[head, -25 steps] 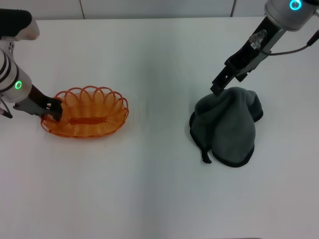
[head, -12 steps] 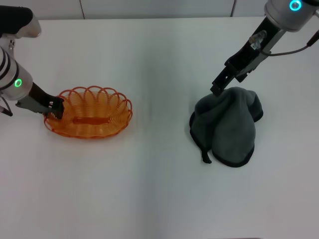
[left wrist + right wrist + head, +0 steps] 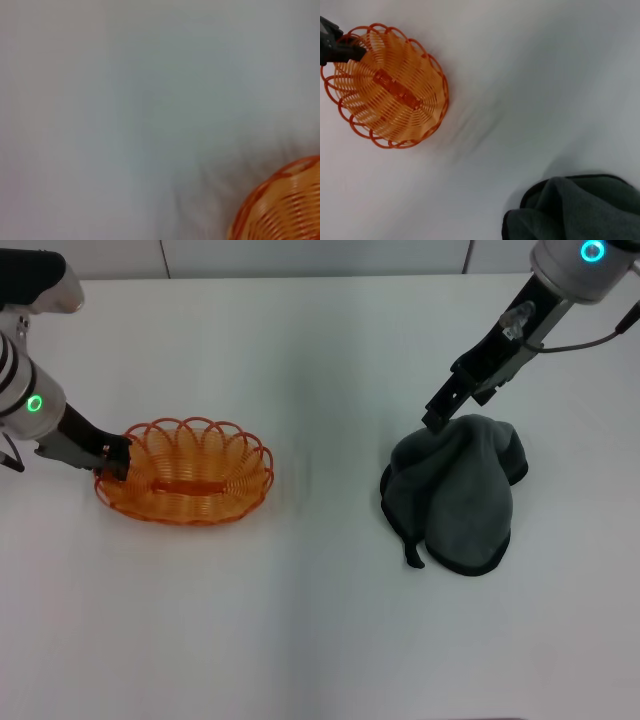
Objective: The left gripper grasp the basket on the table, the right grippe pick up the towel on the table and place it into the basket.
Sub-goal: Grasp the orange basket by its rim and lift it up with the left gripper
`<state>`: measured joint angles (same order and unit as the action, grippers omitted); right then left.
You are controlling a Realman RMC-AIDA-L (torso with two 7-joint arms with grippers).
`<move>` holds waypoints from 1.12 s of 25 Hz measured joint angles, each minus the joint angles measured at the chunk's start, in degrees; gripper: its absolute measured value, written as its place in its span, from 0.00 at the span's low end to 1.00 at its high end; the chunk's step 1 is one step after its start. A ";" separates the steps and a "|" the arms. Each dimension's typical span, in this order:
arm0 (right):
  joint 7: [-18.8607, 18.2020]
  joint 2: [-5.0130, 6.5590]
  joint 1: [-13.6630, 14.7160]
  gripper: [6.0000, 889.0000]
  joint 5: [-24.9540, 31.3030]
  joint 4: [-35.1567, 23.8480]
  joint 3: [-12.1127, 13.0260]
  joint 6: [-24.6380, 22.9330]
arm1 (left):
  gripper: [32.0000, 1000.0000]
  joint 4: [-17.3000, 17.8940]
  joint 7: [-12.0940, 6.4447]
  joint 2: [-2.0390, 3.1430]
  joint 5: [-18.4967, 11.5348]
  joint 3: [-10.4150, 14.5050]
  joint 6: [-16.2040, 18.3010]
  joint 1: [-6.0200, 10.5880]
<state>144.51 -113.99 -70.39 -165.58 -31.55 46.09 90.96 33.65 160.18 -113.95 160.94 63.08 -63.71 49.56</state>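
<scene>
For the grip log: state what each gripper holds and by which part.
The left gripper is still closing on the basket's rim. The right gripper touches the towel top; it holds nothing.

Basket (image 3: 185,472): orange wire weave w/ scalloped looped rim, solid orange bar in centre; towel (image 3: 460,495): dark grey fleece, darker stitched edge; table (image 3: 300,620): plain matte white; left end effector (image 3: 112,456): black, green ring on silver-grey arm; right end effector (image 3: 437,420): black, cyan ring.
</scene>
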 joint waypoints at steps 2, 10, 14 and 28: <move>-0.01 0.00 0.10 0.93 0.00 0.00 -0.11 0.00 | 0.19 0.17 -0.35 0.17 -0.45 -0.67 -0.97 0.12; -0.11 0.00 0.34 0.93 0.00 0.01 -0.52 -0.09 | 0.12 0.23 -1.31 0.63 -3.39 -1.78 -4.62 0.88; -0.12 0.00 0.49 0.93 0.04 0.00 -0.52 -0.09 | 0.10 0.23 -1.43 1.18 -4.72 -1.94 -5.99 0.90; -0.11 0.37 1.19 0.93 1.64 0.00 -0.64 -0.09 | 0.08 0.13 -1.45 3.19 -13.50 -2.84 -10.82 0.85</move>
<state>144.40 -113.62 -69.20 -163.94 -31.55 45.46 90.88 33.77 158.73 -110.75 147.44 60.25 -74.53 50.41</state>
